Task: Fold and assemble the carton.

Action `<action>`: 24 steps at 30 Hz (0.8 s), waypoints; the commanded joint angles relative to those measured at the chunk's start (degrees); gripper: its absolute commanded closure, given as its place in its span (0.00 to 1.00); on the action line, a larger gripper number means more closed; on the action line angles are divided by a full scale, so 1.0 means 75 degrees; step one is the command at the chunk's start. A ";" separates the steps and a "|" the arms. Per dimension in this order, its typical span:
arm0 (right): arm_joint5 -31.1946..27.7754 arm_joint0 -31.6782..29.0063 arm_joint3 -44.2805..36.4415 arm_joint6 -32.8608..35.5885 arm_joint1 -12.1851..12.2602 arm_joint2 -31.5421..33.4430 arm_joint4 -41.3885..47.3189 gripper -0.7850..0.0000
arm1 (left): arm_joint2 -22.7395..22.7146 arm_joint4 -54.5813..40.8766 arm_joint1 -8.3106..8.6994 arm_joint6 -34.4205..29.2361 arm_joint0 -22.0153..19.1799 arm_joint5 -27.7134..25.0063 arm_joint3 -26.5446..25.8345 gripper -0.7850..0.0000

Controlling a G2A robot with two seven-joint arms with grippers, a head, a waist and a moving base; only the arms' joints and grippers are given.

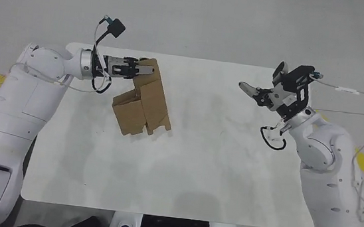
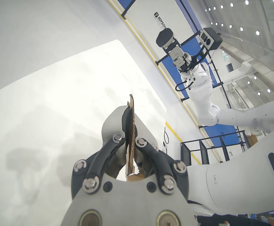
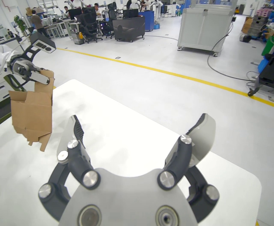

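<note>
We judge that the work is at its early step: the carton [image 3: 34, 111] is partly opened into a tube, but its lower flaps [image 3: 36, 137] hang loose and unfolded, so no end is closed yet. The left tool [image 1: 145, 69] is clenched on the top flap [image 3: 49, 85] of the carton, with the cardboard edge pressed between its two pads. The carton hangs down from this grip and seems to be lifted a little over the counter [image 1: 216, 170], though we cannot tell if the lowest flaps touch it. The right tool [image 3: 139, 123] is released, with its fingers spread wide. It is well apart from the carton, on the side away from the left tool, and it faces towards the carton. For the next move we think the free tool must come near to the carton and meet its open side or one loose flap, while the other tool keeps the top flap firm. Thin cardboard can bend or slip, so a slow approach is wise.
</note>
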 commanded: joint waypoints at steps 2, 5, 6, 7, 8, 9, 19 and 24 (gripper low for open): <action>-0.0385 0.0338 0.0446 0.0008 -0.0051 -0.0398 0.0612 0.00 | 0.0189 -0.0044 -0.0017 -0.0014 -0.0043 0.0014 -0.0208 1.00; -0.0985 0.0731 0.1075 0.0007 -0.0130 -0.0918 0.1466 0.00 | 0.0340 -0.0077 -0.0030 -0.0018 -0.0095 0.0019 -0.0282 1.00; -0.1143 0.0913 0.1286 0.0226 -0.0152 -0.1116 0.1653 0.00 | 0.0378 -0.0010 -0.0035 0.0003 -0.0129 -0.0002 -0.0278 1.00; -0.1377 0.1090 0.1493 0.0357 -0.0182 -0.1318 0.1975 0.00 | 0.0424 0.0046 -0.0044 0.0035 -0.0148 -0.0034 -0.0287 1.00; -0.1558 0.1265 0.1715 0.0517 -0.0208 -0.1502 0.2191 0.00 | 0.0475 0.0063 -0.0055 0.0054 -0.0156 -0.0053 -0.0312 1.00; -0.1732 0.1438 0.1898 0.0704 -0.0232 -0.1692 0.2341 0.00 | 0.0519 0.0068 -0.0064 0.0063 -0.0165 -0.0062 -0.0336 1.00; -0.2960 0.2529 0.3389 0.1888 -0.0469 -0.3145 0.4157 0.00 | 0.0866 -0.0084 -0.0130 0.0008 -0.0217 -0.0007 -0.0489 1.00; -0.3300 0.2836 0.3851 0.2349 -0.0562 -0.3661 0.4943 0.00 | 0.0975 -0.0278 -0.0140 0.0004 -0.0212 -0.0003 -0.0573 1.00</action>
